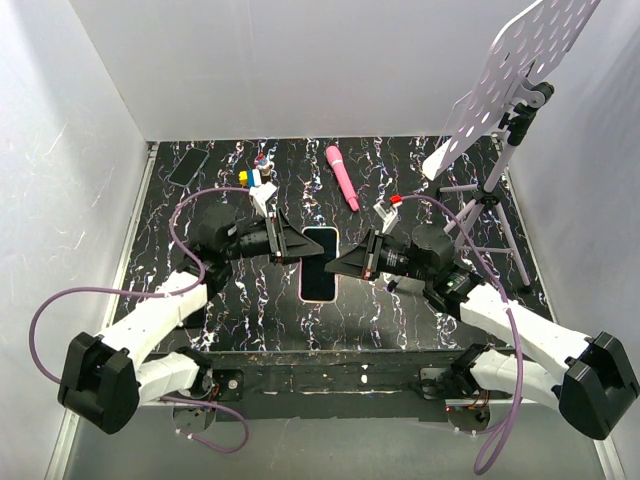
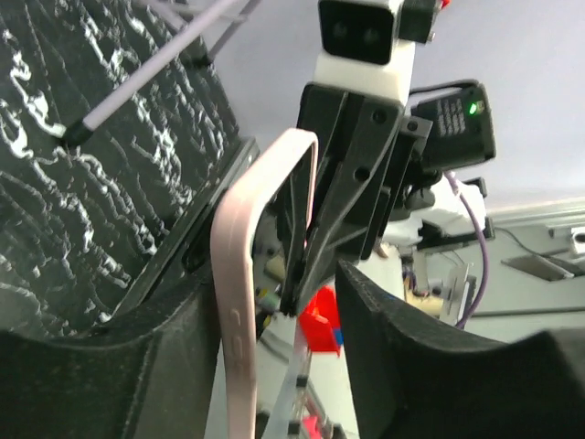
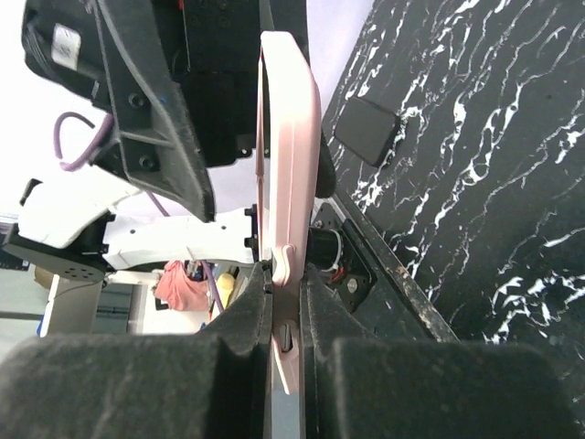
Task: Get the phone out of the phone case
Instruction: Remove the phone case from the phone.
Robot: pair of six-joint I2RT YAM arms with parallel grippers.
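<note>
The phone (image 1: 320,262) shows its black screen upward in the middle of the top view, sitting inside the pale pink phone case (image 1: 319,299). My right gripper (image 1: 347,262) is shut on the case's right edge. In the right wrist view, both pads pinch the pink rim (image 3: 292,357). My left gripper (image 1: 290,244) is at the case's left edge with its jaws open. In the left wrist view, the pink case (image 2: 233,302) rests against the left finger, with a clear gap to the right finger (image 2: 411,366).
A second black phone (image 1: 188,166) lies at the back left. A pink wand (image 1: 342,177) and small coloured blocks (image 1: 255,176) lie behind the grippers. A tripod (image 1: 495,200) carrying a perforated white plate stands at the back right.
</note>
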